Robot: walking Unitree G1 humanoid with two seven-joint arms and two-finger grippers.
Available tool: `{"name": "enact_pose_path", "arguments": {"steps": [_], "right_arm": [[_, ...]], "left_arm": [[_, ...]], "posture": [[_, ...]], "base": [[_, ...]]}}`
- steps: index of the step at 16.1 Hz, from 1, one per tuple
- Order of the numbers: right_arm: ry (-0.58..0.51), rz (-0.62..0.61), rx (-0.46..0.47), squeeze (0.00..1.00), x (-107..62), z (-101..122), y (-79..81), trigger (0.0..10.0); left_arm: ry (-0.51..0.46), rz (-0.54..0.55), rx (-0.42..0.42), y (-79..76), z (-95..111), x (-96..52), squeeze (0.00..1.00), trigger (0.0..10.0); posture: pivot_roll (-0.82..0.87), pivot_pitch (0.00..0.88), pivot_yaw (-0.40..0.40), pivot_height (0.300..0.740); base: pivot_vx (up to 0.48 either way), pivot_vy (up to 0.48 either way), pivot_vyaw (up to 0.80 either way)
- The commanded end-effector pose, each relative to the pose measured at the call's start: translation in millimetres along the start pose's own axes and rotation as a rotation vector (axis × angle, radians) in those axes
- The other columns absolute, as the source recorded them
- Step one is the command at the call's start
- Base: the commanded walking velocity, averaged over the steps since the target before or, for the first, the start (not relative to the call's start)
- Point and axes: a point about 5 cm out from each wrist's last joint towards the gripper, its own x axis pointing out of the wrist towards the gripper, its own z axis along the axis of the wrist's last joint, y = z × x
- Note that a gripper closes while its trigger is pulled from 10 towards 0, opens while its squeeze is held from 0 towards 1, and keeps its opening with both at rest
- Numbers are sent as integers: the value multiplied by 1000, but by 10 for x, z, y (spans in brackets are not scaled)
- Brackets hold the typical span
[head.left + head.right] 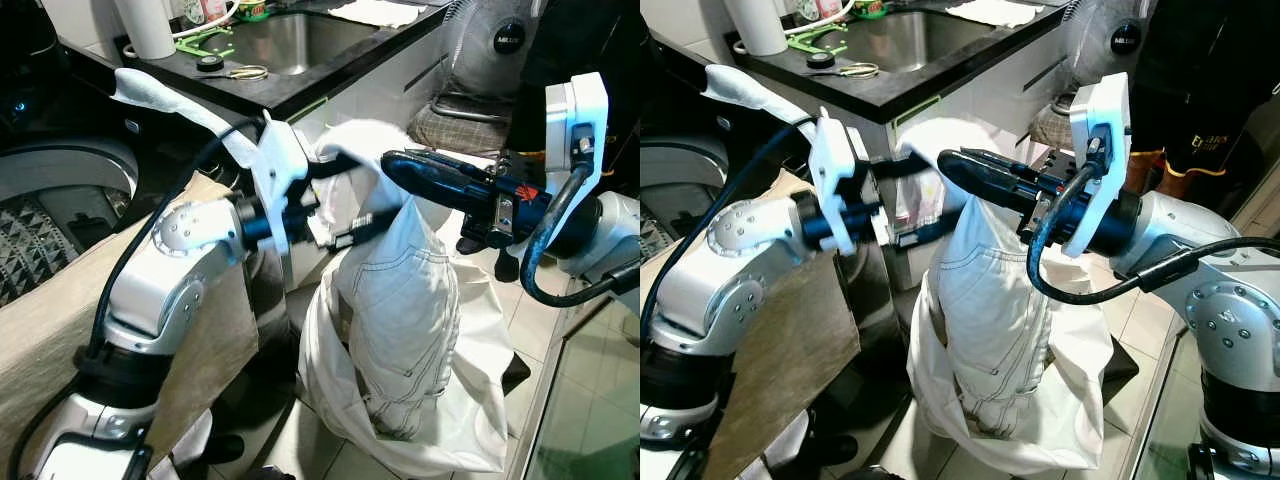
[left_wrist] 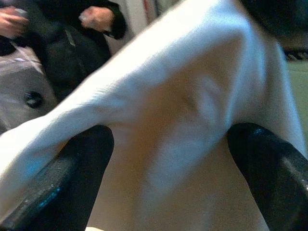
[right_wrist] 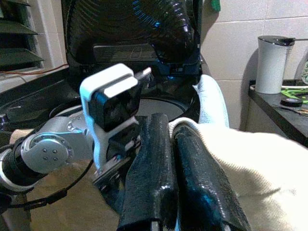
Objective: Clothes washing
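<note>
— Where does the right end effector (image 1: 952, 160) sit?
— At the top of the white trousers (image 1: 400, 300), its two black fingers (image 3: 149, 163) pressed together on a fold of the cloth.

— And the left end effector (image 1: 345, 200)?
— Just beside it, fingers (image 2: 67, 178) spread with the same cloth bunched between them. The trousers hang from the right one only, down into an open white bag.

— What lies beyond?
— A dark tabletop (image 1: 250, 95) with a sink (image 1: 290, 40) behind, the washing machine (image 3: 144, 48) with its lid up, and a person's hand (image 2: 98, 18).
</note>
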Motion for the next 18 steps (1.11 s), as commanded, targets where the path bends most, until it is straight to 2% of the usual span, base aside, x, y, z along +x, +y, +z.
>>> {"name": "enact_pose_path", "arguments": {"steps": [1, 7, 8, 9, 10, 18], "right_arm": [[-21, 39, -39, 0, 15, 86, 83, 0], [-18, 30, -44, 0, 15, 90, 69, 0], [-20, 31, -44, 0, 15, 91, 70, 0], [-21, 32, -44, 0, 15, 92, 70, 0], [-21, 32, -45, 0, 14, 92, 72, 0], [-30, 38, -44, 0, 6, 96, 93, 0]], "left_arm": [[22, -88, -17, -95, 1, 18, 0, 10000], [28, -217, -78, -256, 18, 3, 0, 10000], [31, -213, -78, -253, 8, -2, 0, 4392], [32, -212, -79, -252, 6, -4, 0, 4392], [32, -211, -83, -251, 6, -8, 0, 0], [34, -211, -97, -265, -12, -20, 0, 0]], "posture": [[-59, 0, 65, 740], [-61, 0, 66, 740], [-61, 0, 66, 740], [-61, 0, 66, 740], [-62, 0, 65, 740], [-65, 0, 67, 740]], "base": [[0, 0, 0], [0, 0, 0], [0, 0, 0], [0, 0, 0], [0, 0, 0], [0, 0, 0]]}}
